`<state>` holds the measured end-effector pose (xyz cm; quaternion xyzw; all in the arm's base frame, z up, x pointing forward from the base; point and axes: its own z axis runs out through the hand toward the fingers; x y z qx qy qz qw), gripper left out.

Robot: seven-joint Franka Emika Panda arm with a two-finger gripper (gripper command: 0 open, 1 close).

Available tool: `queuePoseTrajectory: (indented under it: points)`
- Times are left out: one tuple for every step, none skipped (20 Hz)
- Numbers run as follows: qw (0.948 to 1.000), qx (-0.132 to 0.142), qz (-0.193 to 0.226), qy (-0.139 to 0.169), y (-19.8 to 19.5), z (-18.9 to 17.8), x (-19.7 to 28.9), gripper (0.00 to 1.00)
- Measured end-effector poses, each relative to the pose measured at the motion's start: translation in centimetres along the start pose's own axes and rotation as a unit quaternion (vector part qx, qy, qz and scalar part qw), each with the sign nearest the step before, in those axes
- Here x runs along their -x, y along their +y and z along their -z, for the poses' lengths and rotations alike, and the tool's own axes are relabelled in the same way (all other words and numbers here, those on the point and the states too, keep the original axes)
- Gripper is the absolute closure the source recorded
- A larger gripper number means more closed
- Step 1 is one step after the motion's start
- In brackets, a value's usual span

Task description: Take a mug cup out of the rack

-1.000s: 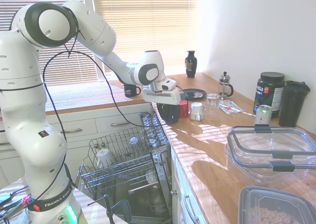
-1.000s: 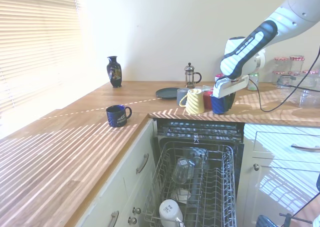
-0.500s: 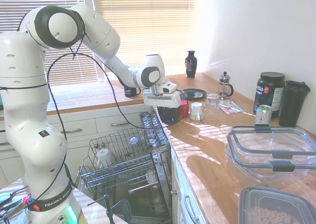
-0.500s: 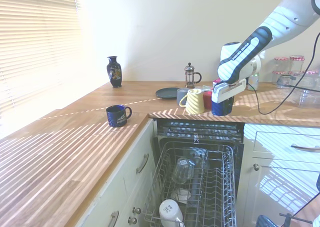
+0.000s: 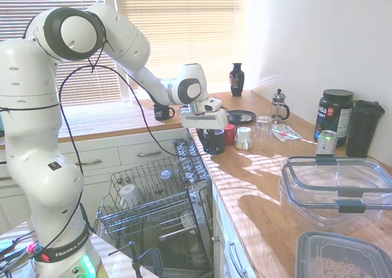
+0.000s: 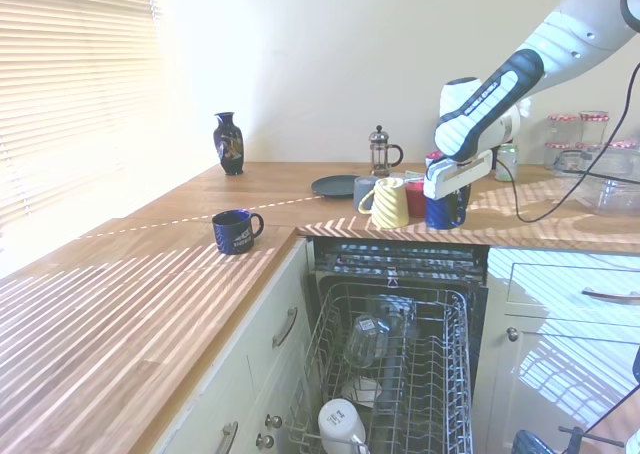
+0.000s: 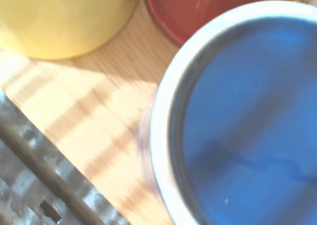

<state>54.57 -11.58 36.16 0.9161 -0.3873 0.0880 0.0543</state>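
Kitchen, wooden countertop (image 5: 263, 186) with blinds behind, dishwasher open below. Arm reaches in from the side away from the window, forearm sloping down, wrist bent so the gripper (image 5: 214, 134) (image 6: 445, 196) points straight down over the counter edge above the dishwasher. Finger state: cannot tell, the mug and the hand body hide the tips in both exterior views.

Mug cup (image 5: 214, 141) (image 6: 443, 210) (image 7: 247, 121) stands upright on the countertop right under the gripper, out of the rack. Wrist view looks into its mouth: pale rim, blue inside.

Relative to the mug cup: red cup (image 5: 228, 134) (image 7: 208, 9) just beside it, on the wall side. Yellow mug (image 6: 388, 203) (image 7: 64, 19) just beside it too, on the window side in the second exterior view. Dark plate (image 5: 241, 116) (image 6: 334, 185) and French press (image 5: 279, 106) (image 6: 380, 152) further back toward the wall. Printed dark mug (image 5: 163, 112) (image 6: 236, 231) well apart, near the window.

Rack (image 5: 147, 198) (image 6: 395, 374) sits pulled out below the counter edge, with a white mug (image 5: 130, 196) (image 6: 342, 423) and a glass (image 6: 366, 339) in it.
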Motion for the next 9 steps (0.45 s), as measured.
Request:
queuePoseTrajectory:
  points:
    - [1.0000,0.000,0.000,0.000,-0.1,0.0,0.0,0.00]
    - [1.0000,-0.001,-0.001,0.001,-0.1,0.1,0.1,0.00]
    - [1.0000,-0.001,-0.002,0.002,-0.2,0.3,0.1,0.00]
    - [1.0000,-0.003,-0.004,0.003,-0.3,0.6,0.2,0.00]
    - [0.9999,-0.004,-0.008,0.005,-0.3,1.1,0.3,0.00]
    - [0.9999,-0.003,-0.012,0.010,-0.2,1.7,0.6,0.00]
    - [0.9997,-0.001,-0.017,0.017,0.1,2.3,1.0,0.00]
    - [0.9995,0.002,-0.024,0.023,0.5,2.8,1.6,0.00]
    - [0.9992,0.004,-0.031,0.025,1.0,3.2,2.5,0.00]
